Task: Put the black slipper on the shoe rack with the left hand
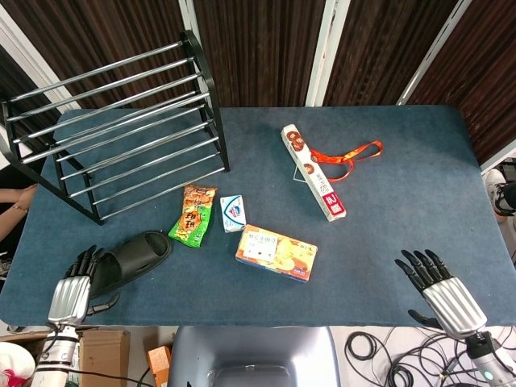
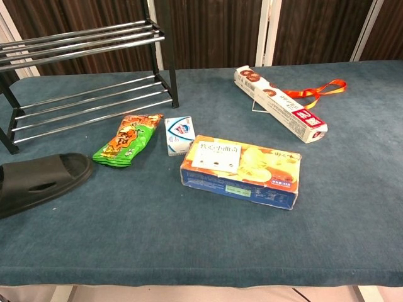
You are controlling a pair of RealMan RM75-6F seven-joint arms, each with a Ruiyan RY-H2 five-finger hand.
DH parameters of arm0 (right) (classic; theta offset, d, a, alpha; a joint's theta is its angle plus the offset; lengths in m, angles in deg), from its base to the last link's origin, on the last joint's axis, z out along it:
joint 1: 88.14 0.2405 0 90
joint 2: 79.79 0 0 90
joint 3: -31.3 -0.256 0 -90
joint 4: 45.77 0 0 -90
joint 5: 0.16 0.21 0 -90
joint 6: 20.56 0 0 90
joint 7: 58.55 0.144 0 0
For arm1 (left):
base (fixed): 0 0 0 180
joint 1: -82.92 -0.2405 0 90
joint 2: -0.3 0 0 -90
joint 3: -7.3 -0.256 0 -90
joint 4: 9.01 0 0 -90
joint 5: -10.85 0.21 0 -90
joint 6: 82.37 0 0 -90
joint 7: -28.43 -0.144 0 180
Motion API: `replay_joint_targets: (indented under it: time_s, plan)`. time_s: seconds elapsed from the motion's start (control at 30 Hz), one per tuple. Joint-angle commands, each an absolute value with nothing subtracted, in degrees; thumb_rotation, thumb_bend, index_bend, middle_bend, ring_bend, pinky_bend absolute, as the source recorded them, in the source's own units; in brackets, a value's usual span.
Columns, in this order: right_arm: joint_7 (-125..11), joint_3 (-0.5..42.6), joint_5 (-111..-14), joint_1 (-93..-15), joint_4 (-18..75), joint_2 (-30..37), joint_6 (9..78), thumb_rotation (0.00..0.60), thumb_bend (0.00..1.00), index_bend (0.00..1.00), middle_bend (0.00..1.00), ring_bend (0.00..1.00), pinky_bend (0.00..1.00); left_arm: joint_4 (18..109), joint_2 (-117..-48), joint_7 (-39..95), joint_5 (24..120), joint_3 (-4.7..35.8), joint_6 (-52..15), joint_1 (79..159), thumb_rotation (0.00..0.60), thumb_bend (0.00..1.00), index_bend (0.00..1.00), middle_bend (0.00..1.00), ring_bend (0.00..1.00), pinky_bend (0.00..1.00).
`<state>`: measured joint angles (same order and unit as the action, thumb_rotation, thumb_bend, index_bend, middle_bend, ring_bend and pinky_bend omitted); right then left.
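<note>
The black slipper [image 1: 133, 255] [image 2: 39, 182] lies flat on the blue table near its front left corner, toe toward the snack bag. The black shoe rack [image 1: 121, 129] [image 2: 88, 69] with chrome bars stands at the back left. My left hand [image 1: 70, 297] hovers at the table's front left edge, fingers spread, just short of the slipper's heel and holding nothing. My right hand [image 1: 445, 298] is off the front right edge, fingers apart and empty. The chest view shows neither hand.
An orange and green snack bag [image 1: 193, 216], a small white and blue box [image 1: 232, 213] and an orange biscuit box [image 1: 276, 253] lie mid-table. A long white carton [image 1: 313, 171] and a red ribbon [image 1: 348, 156] sit further back right.
</note>
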<state>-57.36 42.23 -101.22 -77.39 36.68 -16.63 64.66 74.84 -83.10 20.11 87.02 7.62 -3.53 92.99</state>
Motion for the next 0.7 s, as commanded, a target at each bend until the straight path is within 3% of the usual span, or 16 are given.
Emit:
replay_joint_targets:
  time_s: [0.03,0.43,0.7]
  plan:
    - [-56.1,42.5,-101.4,-77.1,36.6,-17.3,63.1,0.600,0.10,0.00,0.00,0.00,0.00,73.5,-85.2,17.0,85.2,8.8,-4.6,93.4,0.418,0.23,0.00,0.00,0.00,0.16]
    - [-53.8,42.8,-102.8,-77.0,36.7,-18.3,61.2,0.600,0.10,0.00,0.00,0.00,0.00,70.9,-86.2,13.9,77.7,12.1,-10.2,94.7,0.416,0.23,0.00,0.00,0.00,0.16]
    - [-53.1,42.1,-102.8,-77.5,36.4,-18.4,61.8,0.600,0.10,0.00,0.00,0.00,0.00,71.1,-84.8,15.2,76.1,12.0,-14.4,95.4,0.417,0.22,0.00,0.00,0.00,0.16]
